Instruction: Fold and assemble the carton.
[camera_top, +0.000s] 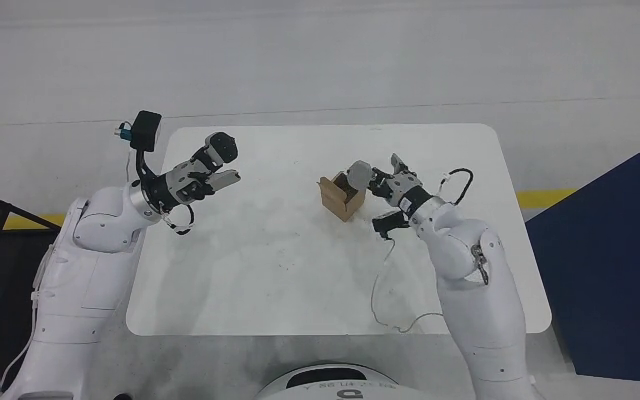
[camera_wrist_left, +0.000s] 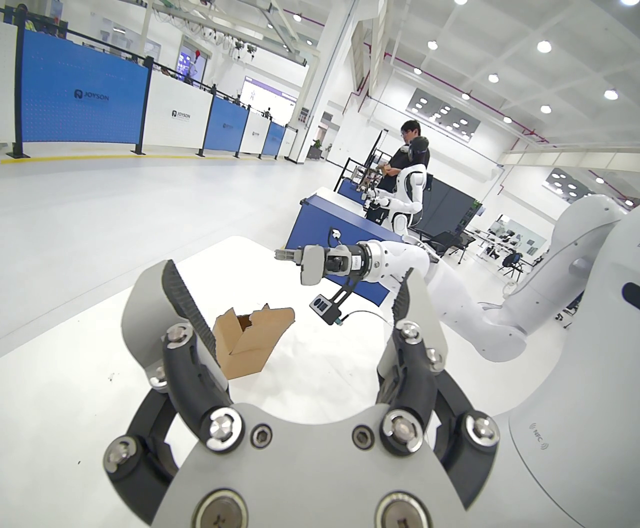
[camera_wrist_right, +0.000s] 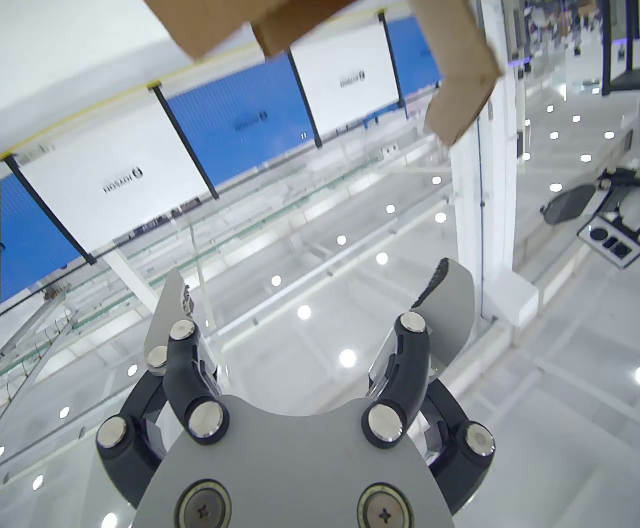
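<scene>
A small brown carton (camera_top: 341, 196) stands on the white table (camera_top: 270, 270) right of centre, its top flaps raised; in the left wrist view the carton (camera_wrist_left: 250, 340) sits beyond the open fingers. My right gripper (camera_top: 372, 178) hovers right beside the carton's right side, open and holding nothing. In the right wrist view its gripper (camera_wrist_right: 315, 295) points up and the carton's flaps (camera_wrist_right: 460, 100) hang past the fingertips. My left gripper (camera_top: 225, 165) is open well to the left of the carton, over the table's far left part; the same gripper (camera_wrist_left: 287, 295) frames the carton.
A thin white cable (camera_top: 385, 290) trails from the right arm across the table's near right part. Bare table lies between the two arms and toward the front edge. The table's far edge is well behind the carton.
</scene>
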